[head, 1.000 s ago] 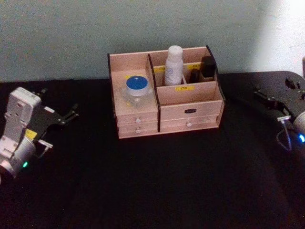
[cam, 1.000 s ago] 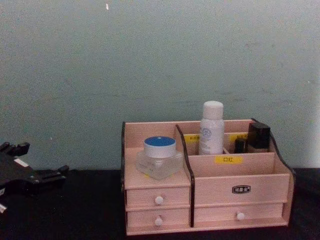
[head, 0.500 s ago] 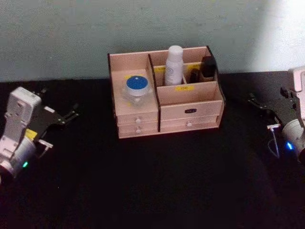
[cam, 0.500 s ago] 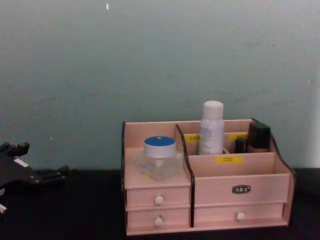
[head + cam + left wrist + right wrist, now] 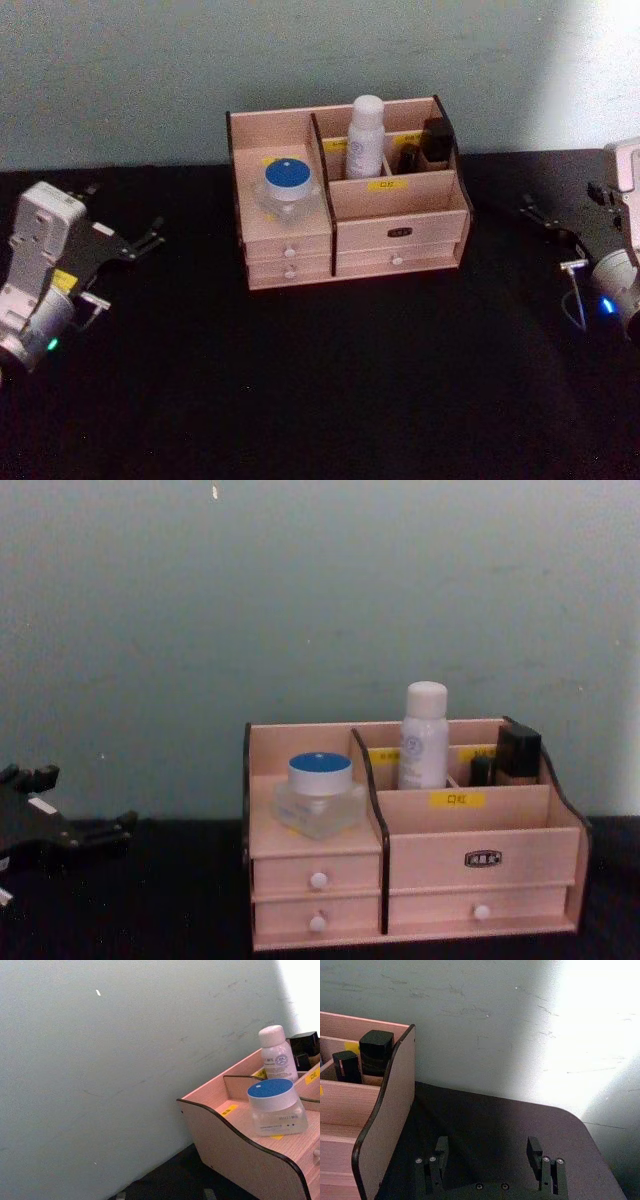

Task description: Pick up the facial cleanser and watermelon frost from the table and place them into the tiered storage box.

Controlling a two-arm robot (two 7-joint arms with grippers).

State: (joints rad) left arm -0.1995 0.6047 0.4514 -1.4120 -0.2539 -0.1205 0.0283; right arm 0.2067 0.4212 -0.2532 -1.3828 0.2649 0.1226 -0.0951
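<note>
The tiered storage box point(image 5: 400, 214) stands at the back middle of the black table, also seen in the chest view point(image 5: 480, 830). A clear jar with a blue lid point(image 5: 288, 187) sits in its left compartment point(image 5: 320, 795) point(image 5: 274, 1107). A white bottle point(image 5: 365, 137) stands upright in a rear compartment point(image 5: 424, 737) point(image 5: 276, 1057). I cannot tell which is the facial cleanser and which the watermelon frost. My left gripper point(image 5: 150, 236) hovers open and empty to the left of the box point(image 5: 100, 832). My right gripper point(image 5: 545, 222) is open and empty right of the box point(image 5: 487, 1152).
Two small dark containers point(image 5: 425, 145) stand in the box's right rear compartment point(image 5: 370, 1055). Two rows of white-knobbed drawers point(image 5: 318, 881) face me. A pale wall point(image 5: 300, 600) rises right behind the box. Bare black tabletop point(image 5: 340, 380) spreads in front.
My right arm has turned. The left gripper and the things in the box have stayed put.
</note>
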